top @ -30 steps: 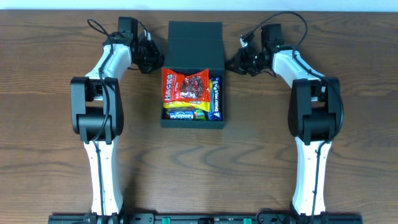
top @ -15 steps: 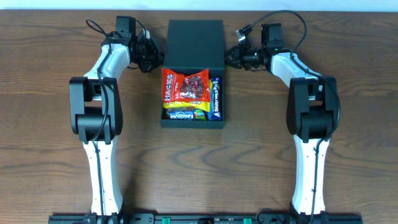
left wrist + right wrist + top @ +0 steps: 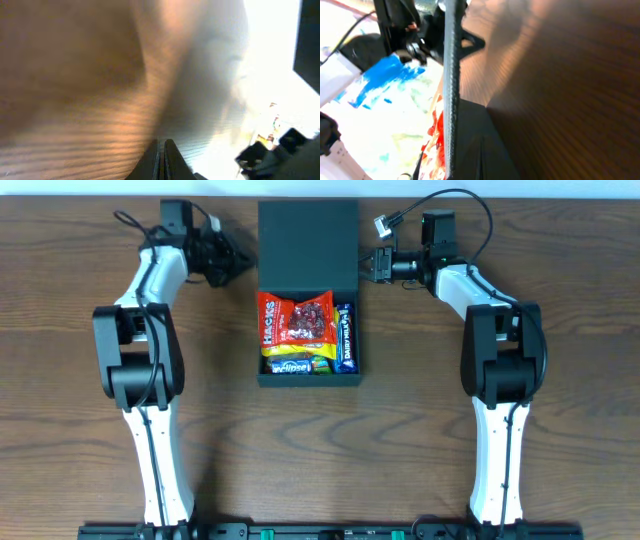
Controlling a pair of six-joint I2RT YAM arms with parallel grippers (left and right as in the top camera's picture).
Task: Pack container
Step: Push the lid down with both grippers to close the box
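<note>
Well, the green box [image 3: 308, 378] sits on the brown table [image 3: 400, 430], in the middle and toward the far edge, between the two arms. Its open side faces up. Its lid [image 3: 308, 240] is flipped back and is raised off the table, pointing away toward the far edge. With the lid open like that, the long way of the box runs from near to far. Inside, a big red bag [image 3: 297, 318] fills most of the far part, and white letters down its left side read "HACKS". A blue chocolate bar [image 3: 347, 332] lies along the right wall, long way near to far, and it says "DAIRY MILK". A small blue packet [image 3: 290, 366] lies across the near wall with white writing too small to read. Beside it is a little yellow and green bit [image 3: 320, 363] that I cannot name. The left gripper [image 3: 235, 260] is near the left side of the lid but apart from it. In the left wrist view its fingers [image 3: 171, 160] are pressed almost together with nothing between them. The right gripper [image 3: 368, 265] is just beside the lid's right edge. I cannot tell if it touches the lid, or if it is wide or closed.
</note>
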